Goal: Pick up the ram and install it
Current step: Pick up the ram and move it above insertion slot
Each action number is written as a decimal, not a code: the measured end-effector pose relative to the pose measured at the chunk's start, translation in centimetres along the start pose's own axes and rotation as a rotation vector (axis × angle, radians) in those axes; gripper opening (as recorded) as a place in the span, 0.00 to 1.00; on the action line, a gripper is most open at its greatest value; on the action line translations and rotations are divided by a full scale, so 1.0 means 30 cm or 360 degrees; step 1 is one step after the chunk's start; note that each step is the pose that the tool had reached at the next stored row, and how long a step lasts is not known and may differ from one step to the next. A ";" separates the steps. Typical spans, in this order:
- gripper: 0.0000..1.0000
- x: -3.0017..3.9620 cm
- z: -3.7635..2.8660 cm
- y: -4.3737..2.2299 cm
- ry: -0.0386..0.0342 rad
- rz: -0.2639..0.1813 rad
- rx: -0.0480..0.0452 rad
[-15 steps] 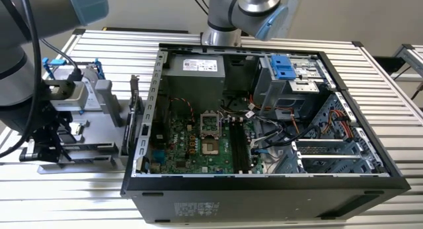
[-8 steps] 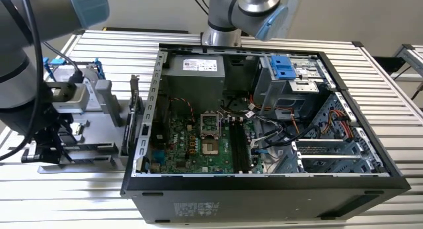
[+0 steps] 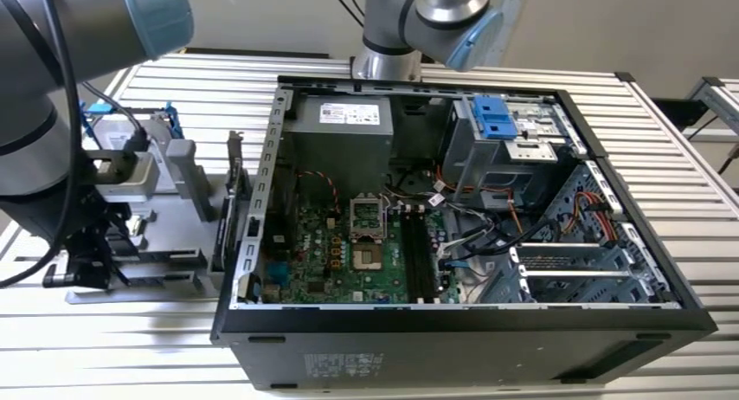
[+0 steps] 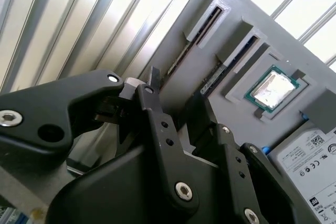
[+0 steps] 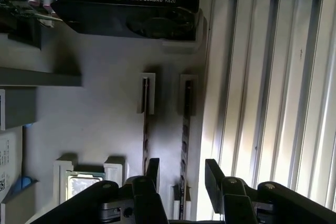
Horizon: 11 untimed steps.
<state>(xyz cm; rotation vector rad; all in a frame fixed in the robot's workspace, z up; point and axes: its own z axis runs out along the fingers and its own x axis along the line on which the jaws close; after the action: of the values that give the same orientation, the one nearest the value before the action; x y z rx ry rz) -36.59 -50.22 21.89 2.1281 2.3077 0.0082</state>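
Plainly, my gripper (image 5: pixel 181 162) was wide open and held nothing. It hung low over the grey tray (image 5: pixel 105 108), which in the exterior view sat at about nine o'clock of the computer case (image 3: pixel 462 339). The ram (image 5: pixel 185 124) stood on edge in the tray's outer slot, the one farther from the processor chip (image 5: pixel 79 184). A second stick (image 5: pixel 145 135) stood just beside it in the neighbouring slot.

What mattered was the line-up. Taking the ram's long axis as the twelve-to-six line, my two fingers (image 5: pixel 212 169) sat at nine and three, one off each flat face, with the near end of the strip in the gap between them. Neither finger touched it, as far as I could see. The nine o'clock finger stood between the two sticks, close to both. I judged the grasp lined up but not yet made. The black memory slots (image 3: pixel 418 253) inside the case lay well apart from me, off at three o'clock in the exterior view.
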 end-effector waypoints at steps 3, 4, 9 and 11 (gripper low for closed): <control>1.00 0.000 0.010 0.000 0.0000 -0.0010 0.0000; 1.00 0.000 0.012 0.000 0.0000 -0.0017 0.0000; 1.00 0.000 0.026 0.000 0.0000 -0.0048 0.0000; 1.00 0.000 0.029 0.000 0.0000 -0.0051 0.0000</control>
<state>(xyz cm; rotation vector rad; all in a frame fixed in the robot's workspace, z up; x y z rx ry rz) -36.60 -50.22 21.01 2.0913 2.3413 0.0079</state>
